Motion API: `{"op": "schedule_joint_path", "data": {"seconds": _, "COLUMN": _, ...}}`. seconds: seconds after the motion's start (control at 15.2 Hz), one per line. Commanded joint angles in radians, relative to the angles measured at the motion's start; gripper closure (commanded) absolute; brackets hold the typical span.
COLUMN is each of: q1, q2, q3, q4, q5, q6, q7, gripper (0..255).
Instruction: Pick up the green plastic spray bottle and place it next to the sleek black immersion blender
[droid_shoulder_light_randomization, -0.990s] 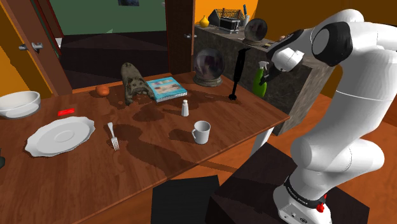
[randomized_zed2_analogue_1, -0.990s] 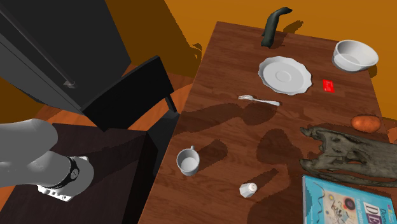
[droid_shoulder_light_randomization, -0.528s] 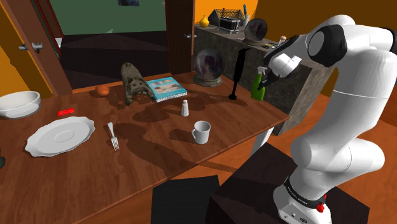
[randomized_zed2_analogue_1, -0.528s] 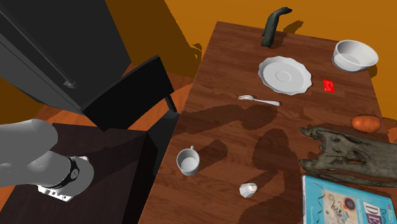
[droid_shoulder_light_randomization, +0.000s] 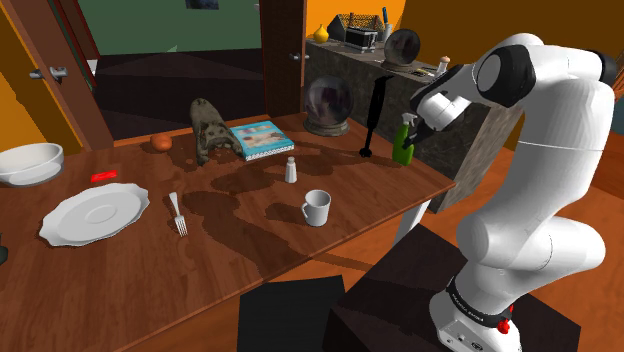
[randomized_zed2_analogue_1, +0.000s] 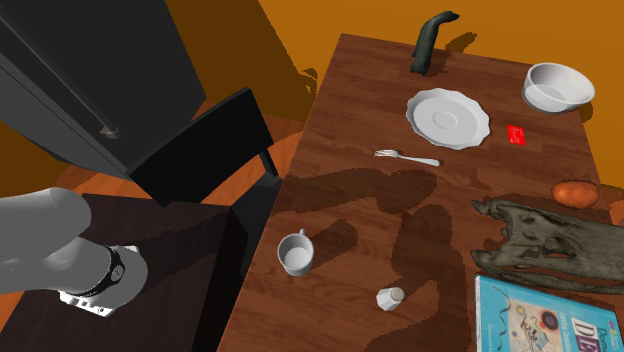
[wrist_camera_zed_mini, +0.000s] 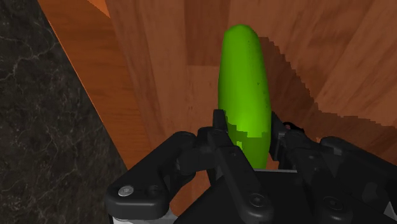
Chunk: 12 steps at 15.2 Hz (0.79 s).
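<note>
Green spray bottle (wrist_camera_zed_mini: 243, 89) is clamped between the jaws, fingers (wrist_camera_zed_mini: 220, 130) pressed on both its sides. Bottle hangs upright below the jaws with its base down at the wooden tabletop (droid_shoulder_light_randomization: 250, 240); can't tell if it touches. Black immersion blender (droid_shoulder_light_randomization: 372, 118) stands just beside the jaws, on the side away from the dark stone counter (wrist_camera_zed_mini: 38, 114). Glass ball (droid_shoulder_light_randomization: 328, 105) sits past the blender. White mug (droid_shoulder_light_randomization: 316, 207) is well apart from the jaws.
</note>
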Motion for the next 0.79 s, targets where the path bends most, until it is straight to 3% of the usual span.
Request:
{"op": "schedule_joint_path", "data": {"seconds": 0.0, "q1": 0.000, "q2": 0.001, "q3": 0.002, "q4": -0.002, "q5": 0.004, "q6": 0.005, "q7": -0.004, "gripper": 255}}
{"op": "schedule_joint_path", "data": {"seconds": 0.33, "q1": 0.000, "q2": 0.001, "q3": 0.002, "q4": -0.002, "q5": 0.004, "q6": 0.005, "q7": -0.004, "gripper": 255}}
{"op": "schedule_joint_path", "data": {"seconds": 0.4, "q1": 0.000, "q2": 0.001, "q3": 0.002, "q4": -0.002, "q5": 0.004, "q6": 0.005, "q7": -0.004, "gripper": 0}}
{"op": "schedule_joint_path", "data": {"seconds": 0.73, "q1": -0.001, "q2": 0.001, "q3": 0.002, "q4": -0.002, "q5": 0.004, "q6": 0.005, "q7": -0.004, "gripper": 0}}
